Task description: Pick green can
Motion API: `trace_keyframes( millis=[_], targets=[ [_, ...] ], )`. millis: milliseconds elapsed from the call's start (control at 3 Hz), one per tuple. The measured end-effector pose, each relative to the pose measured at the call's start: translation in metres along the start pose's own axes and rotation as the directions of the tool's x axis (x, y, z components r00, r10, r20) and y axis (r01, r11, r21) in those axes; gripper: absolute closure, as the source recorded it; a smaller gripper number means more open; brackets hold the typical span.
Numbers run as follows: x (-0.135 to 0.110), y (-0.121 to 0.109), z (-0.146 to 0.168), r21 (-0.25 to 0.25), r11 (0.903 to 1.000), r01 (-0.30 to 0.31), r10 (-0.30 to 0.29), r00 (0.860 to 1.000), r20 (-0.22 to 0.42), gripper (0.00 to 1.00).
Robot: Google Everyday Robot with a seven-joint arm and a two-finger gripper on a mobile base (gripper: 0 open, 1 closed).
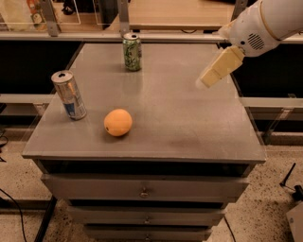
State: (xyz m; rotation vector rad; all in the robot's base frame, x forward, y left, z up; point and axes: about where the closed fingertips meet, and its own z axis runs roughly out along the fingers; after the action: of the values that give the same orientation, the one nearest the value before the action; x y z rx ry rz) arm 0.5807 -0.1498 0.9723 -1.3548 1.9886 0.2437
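The green can (132, 52), green with white swirls and a silver top, stands upright near the far edge of the grey cabinet top (165, 113), left of centre. My gripper (207, 80) hangs above the right side of the top, well to the right of the can and not touching anything. It points down and to the left from the white arm (262, 23) at the upper right.
A taller slim silver can with a blue label (69, 95) stands at the left edge. An orange (118, 122) lies in front, left of centre. The cabinet has drawers (144, 189) below. A wooden counter (175, 12) runs behind.
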Motion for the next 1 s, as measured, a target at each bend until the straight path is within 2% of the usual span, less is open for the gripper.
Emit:
trace_keyframes(
  millis=[667,1000],
  targets=[
    [-0.017,-0.031,0.073,0.055,0.9977,-0.041,0.035,0.993,0.112,0.00],
    [-0.033,-0.059,0.114,0.098,0.9936,-0.057,0.037,0.979,0.198,0.00]
  ],
)
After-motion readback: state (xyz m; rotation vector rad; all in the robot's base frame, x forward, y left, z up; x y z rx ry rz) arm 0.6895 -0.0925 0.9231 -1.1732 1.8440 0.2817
